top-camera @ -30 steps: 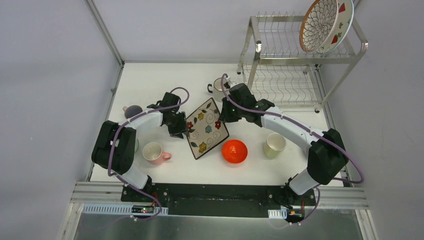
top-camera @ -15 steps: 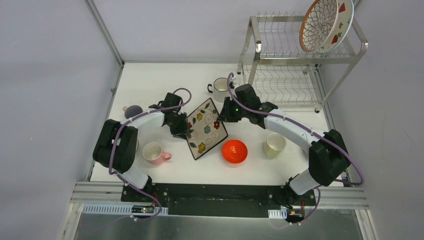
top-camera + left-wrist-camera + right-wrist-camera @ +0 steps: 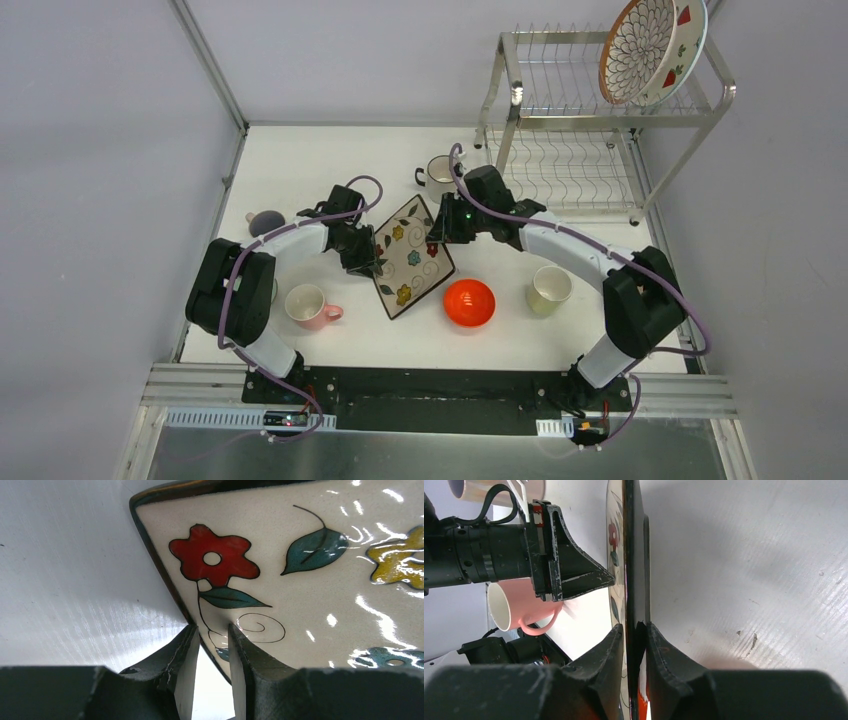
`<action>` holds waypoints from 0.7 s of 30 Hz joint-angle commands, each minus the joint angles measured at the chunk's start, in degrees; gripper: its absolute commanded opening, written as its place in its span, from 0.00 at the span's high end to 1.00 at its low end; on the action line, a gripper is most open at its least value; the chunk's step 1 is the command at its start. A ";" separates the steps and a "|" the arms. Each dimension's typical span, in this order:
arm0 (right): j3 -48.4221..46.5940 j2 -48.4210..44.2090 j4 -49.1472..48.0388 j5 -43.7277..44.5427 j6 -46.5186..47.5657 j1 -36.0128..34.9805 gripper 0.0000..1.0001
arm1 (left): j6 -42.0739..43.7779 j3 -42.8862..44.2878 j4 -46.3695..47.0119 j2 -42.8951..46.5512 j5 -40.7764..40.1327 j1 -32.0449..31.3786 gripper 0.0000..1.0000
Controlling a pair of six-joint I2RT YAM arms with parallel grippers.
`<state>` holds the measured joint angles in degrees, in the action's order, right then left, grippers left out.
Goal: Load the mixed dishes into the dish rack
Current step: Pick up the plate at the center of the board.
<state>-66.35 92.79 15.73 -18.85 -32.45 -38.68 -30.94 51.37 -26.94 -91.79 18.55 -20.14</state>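
Two claws astride floral plate [image 3: 413, 258]: left claw [image 3: 212, 632] slightly open by rim, right claw [image 3: 634, 628] unclear.

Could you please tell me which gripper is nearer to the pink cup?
Left. The left gripper is at the plate's left edge, just beyond and right of the pink cup. The right gripper is across the plate at its right edge, farther off.

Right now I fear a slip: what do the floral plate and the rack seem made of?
The plate: probably glazed ceramic, glossy; bright glints lie over the painted flowers, and the rim is dark. The rack: seemingly bare metal wire and tube, silvery, with a highlight on its post.
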 commanded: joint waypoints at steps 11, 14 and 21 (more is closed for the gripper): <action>-8.31 0.17 5.93 -2.43 3.26 -3.35 0.93 | -1.29 -1.26 5.15 0.07 2.23 -1.04 0.70; -9.93 -1.01 7.75 0.94 5.07 -3.79 1.00 | -1.51 -1.15 5.01 1.34 2.99 -1.04 0.69; -13.08 -5.92 9.38 10.52 7.68 -4.25 1.00 | -1.06 1.28 1.44 7.45 3.70 -1.04 0.57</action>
<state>-73.63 93.73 29.02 -10.55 -25.50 -41.95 -31.59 50.78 -25.89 -89.78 20.60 -20.67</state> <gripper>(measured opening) 0.055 0.398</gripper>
